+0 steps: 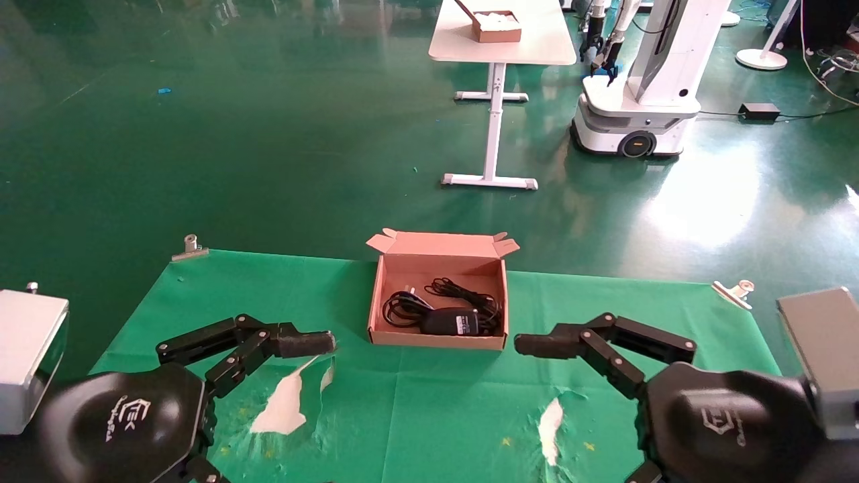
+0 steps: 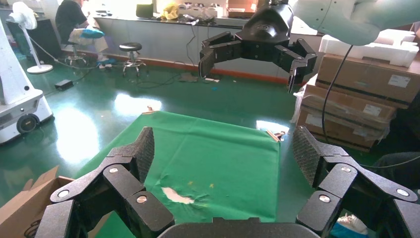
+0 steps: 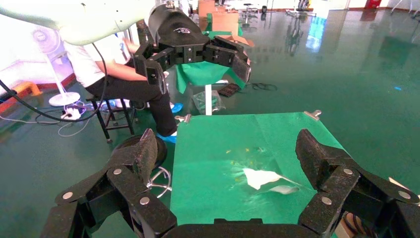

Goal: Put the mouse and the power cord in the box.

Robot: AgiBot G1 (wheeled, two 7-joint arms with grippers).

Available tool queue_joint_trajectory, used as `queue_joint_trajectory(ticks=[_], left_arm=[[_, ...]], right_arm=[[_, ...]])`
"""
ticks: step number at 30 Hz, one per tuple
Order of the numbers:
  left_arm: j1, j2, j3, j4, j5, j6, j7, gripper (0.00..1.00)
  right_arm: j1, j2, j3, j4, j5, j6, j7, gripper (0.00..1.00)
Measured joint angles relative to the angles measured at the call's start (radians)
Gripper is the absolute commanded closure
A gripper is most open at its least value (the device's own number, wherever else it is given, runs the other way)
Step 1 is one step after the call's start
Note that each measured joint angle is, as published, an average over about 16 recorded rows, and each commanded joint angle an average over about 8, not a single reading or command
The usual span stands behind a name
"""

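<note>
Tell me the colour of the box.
Brown cardboard; the box shows best in the head view.

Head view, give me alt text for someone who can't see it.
An open cardboard box on a green cloth holds a black power adapter and coiled black cords. The left gripper and right gripper hang open and empty on either side of the box, touching nothing.
</note>
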Motion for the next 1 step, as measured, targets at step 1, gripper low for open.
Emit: queue_joint_trajectory(ticks=[1], left_arm=[[0.0,0.0,0.0,0.0,0.0,0.0,0.0,0.0]], right_arm=[[0.0,0.0,0.0,0.0,0.0,0.0,0.0,0.0]])
